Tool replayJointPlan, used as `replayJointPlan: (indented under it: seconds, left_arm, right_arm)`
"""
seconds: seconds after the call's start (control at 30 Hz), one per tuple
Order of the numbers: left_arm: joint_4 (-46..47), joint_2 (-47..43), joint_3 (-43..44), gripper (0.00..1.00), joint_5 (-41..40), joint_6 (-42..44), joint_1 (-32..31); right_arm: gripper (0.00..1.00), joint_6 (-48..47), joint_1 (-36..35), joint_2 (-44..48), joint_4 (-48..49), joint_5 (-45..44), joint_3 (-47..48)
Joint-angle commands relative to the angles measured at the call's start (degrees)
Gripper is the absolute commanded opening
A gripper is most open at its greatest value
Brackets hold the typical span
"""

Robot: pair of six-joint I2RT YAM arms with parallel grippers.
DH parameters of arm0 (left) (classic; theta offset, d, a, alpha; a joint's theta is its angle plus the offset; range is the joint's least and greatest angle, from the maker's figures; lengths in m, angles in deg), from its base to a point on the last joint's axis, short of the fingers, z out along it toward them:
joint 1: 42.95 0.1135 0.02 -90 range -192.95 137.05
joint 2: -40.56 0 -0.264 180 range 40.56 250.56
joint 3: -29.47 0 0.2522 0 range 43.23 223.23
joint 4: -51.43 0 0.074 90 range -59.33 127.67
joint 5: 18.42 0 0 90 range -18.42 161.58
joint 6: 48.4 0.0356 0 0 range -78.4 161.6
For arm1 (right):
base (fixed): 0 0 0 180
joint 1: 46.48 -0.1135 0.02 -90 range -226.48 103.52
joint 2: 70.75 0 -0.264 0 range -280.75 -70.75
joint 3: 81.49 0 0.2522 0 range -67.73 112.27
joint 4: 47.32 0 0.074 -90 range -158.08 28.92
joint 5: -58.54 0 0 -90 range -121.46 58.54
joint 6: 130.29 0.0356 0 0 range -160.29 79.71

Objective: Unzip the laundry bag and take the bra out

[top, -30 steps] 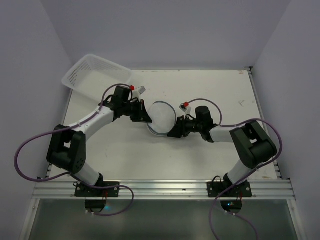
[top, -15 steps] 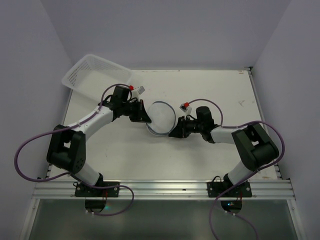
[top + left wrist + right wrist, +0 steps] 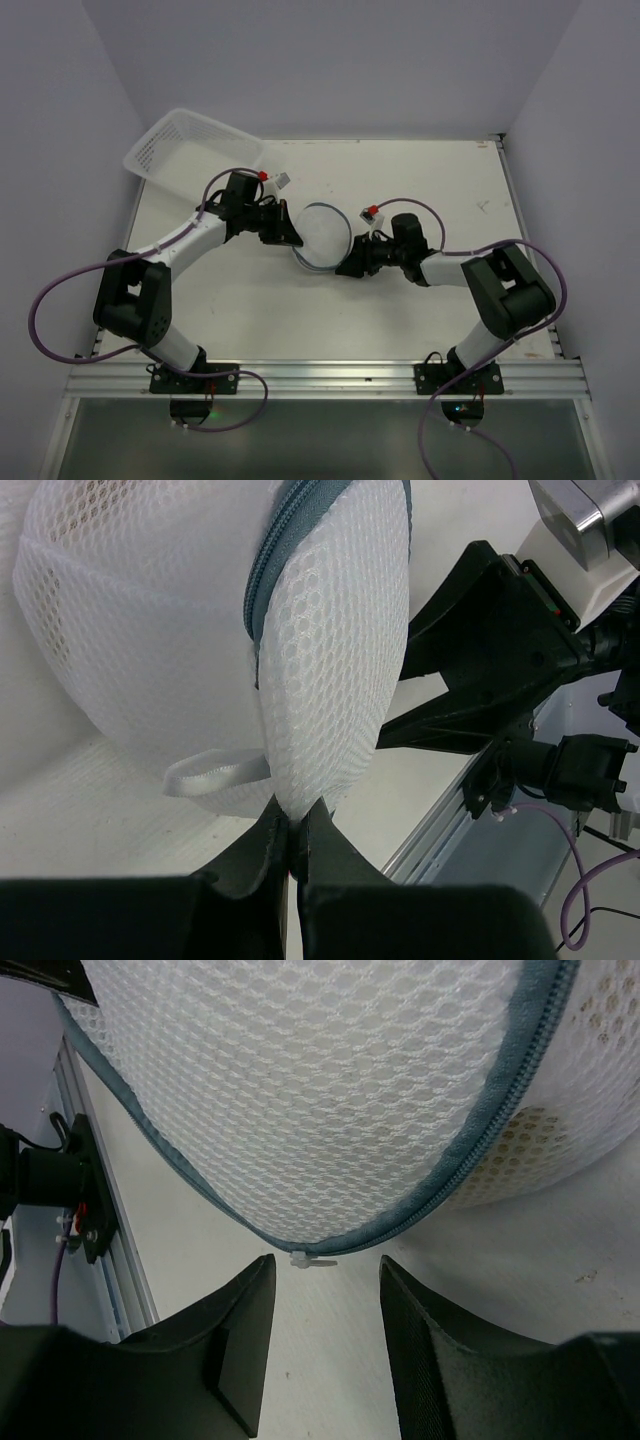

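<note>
The laundry bag (image 3: 322, 228) sits mid-bench (image 3: 430, 190) between the two arms. The left end effector (image 3: 293, 832) is pressed together on a fold of its white mesh, just beside a ribbon loop (image 3: 215, 773). The move turns on the zipper pull (image 3: 312, 1259). This small pale tab hangs off the grey-blue zipper band (image 3: 478, 1160), straight ahead of the right end effector (image 3: 322, 1290). It lies level with that effector's spread fingertips and in the gap between them, touching neither. The right arm is therefore the nearer one to it. The band's long axis sweeps from upper left down to the middle and back up to upper right in the right wrist view. It looks closed along the visible stretch. Something tan (image 3: 545, 1135) shows through the mesh, probably the bra.
</note>
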Motion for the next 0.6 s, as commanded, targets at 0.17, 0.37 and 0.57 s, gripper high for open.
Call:
replayJointPlan:
  seconds: [0.17,0.37,0.57]
  left_arm:
    - [-1.3,0.4,1.3,0.0,1.9,0.8,0.6]
    - [-1.2,0.9,1.9,0.0,2.5,0.4,0.6]
    - [-1.2,1.2,2.0,0.0,2.5,0.4,0.6]
  right_arm:
    - [0.48,-1.3,-0.3,-2.2,4.0,-0.5,0.9]
    - [0.46,-0.8,-1.0,-3.3,5.6,0.3,1.3]
    - [0.45,0.0,-1.2,-4.2,7.0,1.2,1.7]
